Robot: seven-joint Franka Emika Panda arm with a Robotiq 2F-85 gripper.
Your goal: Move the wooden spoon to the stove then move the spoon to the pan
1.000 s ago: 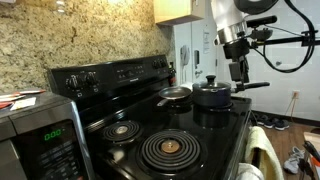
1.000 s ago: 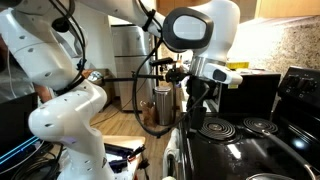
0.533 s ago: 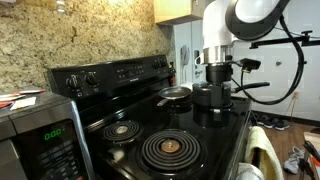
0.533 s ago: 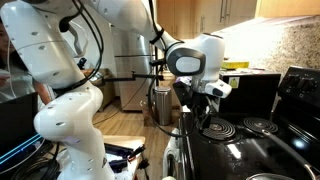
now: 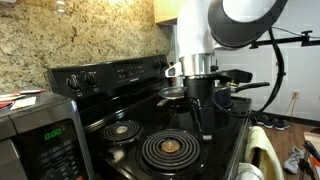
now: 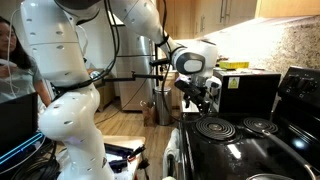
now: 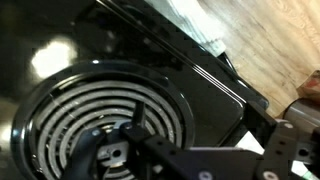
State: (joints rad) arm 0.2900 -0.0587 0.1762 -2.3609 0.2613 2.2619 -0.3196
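Hovering above the stove (image 5: 222,148) in an exterior view, the gripper (image 5: 203,104) stands beside the pan (image 5: 169,97); in an exterior view its jaws look spread and empty; the wrist view shows a coil burner (image 7: 100,105); the wooden spoon is nowhere visible; probably light and stiff, best pinched mid-handle.

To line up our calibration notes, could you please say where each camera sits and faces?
Exterior view: beside the grey microwave, facing along the glossy black coil-burner stove; white arm and gripper show.
Exterior view: off the stove's front, facing the arm's side.
Wrist view: looks down on a spiral burner; gripper fingers show.
Shared: stove and gripper.
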